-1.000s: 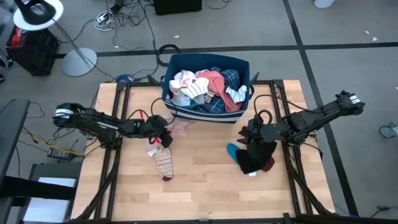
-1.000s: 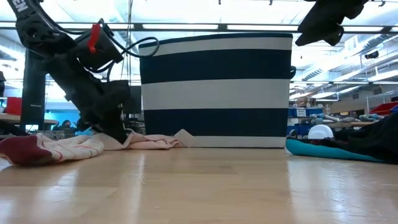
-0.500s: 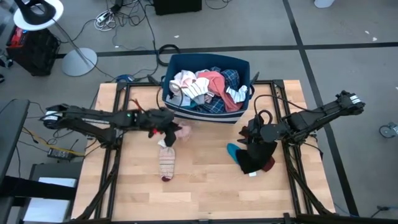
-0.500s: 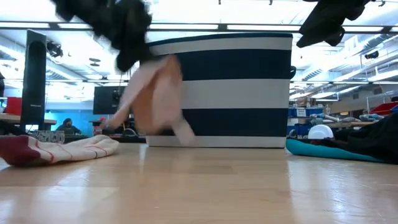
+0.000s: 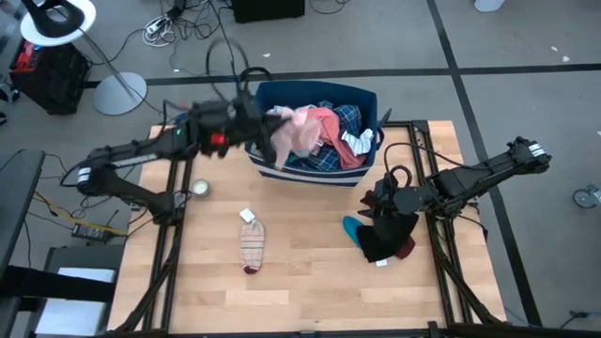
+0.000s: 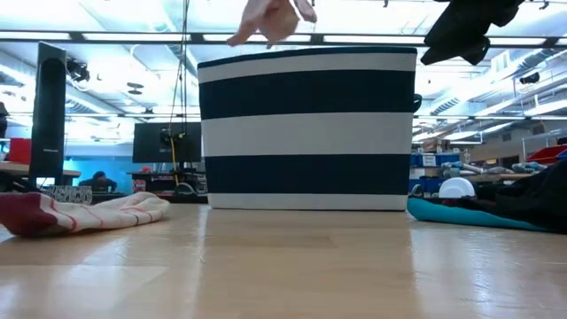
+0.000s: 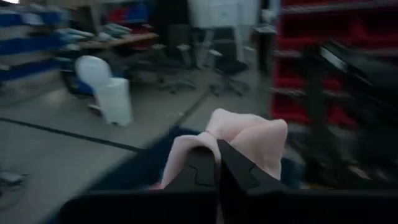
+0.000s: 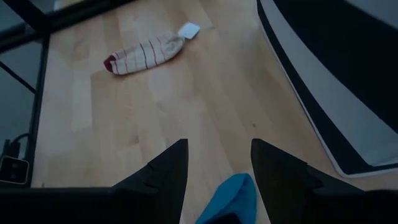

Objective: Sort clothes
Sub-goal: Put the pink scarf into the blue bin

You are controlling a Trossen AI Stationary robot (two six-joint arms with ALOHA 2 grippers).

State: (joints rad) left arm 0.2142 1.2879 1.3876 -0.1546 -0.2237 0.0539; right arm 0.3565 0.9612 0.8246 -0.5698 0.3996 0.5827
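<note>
Lifted: pink garment [image 5: 293, 134] over bin [image 5: 310, 169], left jaws clamped | right jaws open | writing: none

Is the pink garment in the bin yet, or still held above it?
Held above it: the left gripper is shut on the pink garment, which hangs over the striped bin's rim.

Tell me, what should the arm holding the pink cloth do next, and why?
Probably carry it a little farther over the bin and let go. The left gripper is shut on the pink cloth, which hangs above the bin's rim by the other clothes, so opening there should drop it in.
</note>
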